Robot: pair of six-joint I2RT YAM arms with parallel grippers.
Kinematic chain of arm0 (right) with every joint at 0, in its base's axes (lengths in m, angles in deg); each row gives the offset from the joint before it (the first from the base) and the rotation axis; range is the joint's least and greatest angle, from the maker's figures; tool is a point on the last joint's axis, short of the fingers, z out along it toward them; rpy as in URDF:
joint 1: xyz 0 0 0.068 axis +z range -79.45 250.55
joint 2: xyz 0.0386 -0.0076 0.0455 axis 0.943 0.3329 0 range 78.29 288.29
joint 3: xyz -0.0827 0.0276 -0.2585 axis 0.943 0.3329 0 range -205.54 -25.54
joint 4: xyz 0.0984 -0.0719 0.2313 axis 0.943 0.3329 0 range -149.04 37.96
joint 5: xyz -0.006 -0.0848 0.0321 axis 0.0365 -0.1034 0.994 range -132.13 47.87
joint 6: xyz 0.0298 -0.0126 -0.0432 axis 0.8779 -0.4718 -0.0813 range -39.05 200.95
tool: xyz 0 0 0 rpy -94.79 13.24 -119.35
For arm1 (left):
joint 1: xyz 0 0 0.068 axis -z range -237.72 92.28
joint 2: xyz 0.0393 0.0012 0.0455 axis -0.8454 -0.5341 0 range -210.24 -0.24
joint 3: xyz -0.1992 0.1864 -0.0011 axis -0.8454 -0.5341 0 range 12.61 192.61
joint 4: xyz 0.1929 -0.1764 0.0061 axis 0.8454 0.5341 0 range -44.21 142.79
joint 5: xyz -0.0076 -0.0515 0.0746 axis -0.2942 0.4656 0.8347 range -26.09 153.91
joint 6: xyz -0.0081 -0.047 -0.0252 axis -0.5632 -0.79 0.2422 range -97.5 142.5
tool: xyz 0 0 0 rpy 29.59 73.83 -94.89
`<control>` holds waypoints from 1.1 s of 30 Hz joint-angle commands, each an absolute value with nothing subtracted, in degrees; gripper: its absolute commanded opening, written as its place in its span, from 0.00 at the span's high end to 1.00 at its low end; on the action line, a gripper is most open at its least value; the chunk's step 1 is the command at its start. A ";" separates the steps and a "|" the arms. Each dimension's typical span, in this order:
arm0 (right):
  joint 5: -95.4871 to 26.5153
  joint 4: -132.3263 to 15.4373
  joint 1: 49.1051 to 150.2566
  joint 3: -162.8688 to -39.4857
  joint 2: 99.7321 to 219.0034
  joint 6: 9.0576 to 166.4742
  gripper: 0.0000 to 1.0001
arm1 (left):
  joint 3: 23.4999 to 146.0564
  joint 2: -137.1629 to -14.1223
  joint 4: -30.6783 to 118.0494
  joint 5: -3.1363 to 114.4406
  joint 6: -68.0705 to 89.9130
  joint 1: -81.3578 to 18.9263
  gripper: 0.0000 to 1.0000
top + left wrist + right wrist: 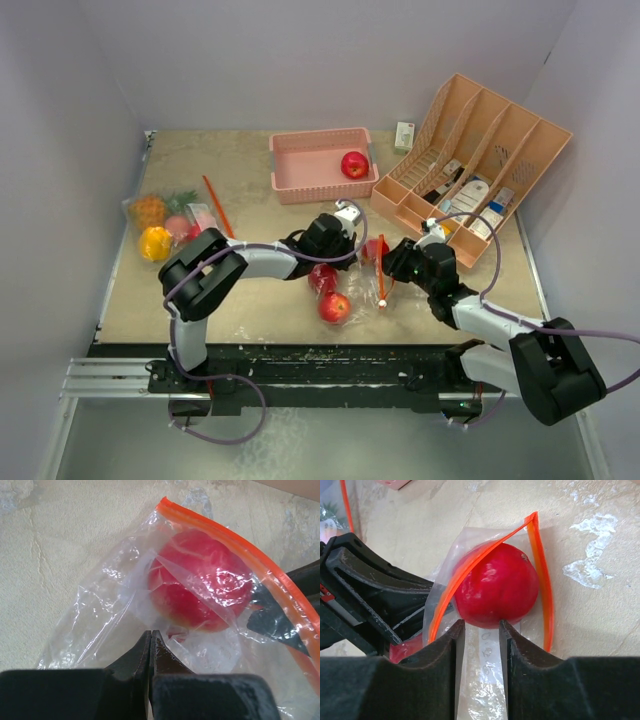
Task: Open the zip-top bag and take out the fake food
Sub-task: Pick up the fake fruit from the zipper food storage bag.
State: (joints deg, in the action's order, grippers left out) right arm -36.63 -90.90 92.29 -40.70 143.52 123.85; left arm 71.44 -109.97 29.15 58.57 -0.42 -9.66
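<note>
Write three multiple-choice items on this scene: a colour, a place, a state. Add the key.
1. The seal strip of the zip-top bag is: A blue, B orange, C green.
2. The apple at the back lies: A in the pink tray, B on bare table, C inside the bag.
3. The left pincer is: A wide open, B gripping the tray, C shut on bag film.
Key: 1 B, orange edges its mouth; 2 A, tray walls surround it; 3 C, it pinches the plastic.
</note>
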 commanded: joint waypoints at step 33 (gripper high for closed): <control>-40.17 -90.17 92.35 -51.56 155.69 115.08 0.44 | 71.21 -109.52 25.98 54.38 -1.13 -10.44 1.00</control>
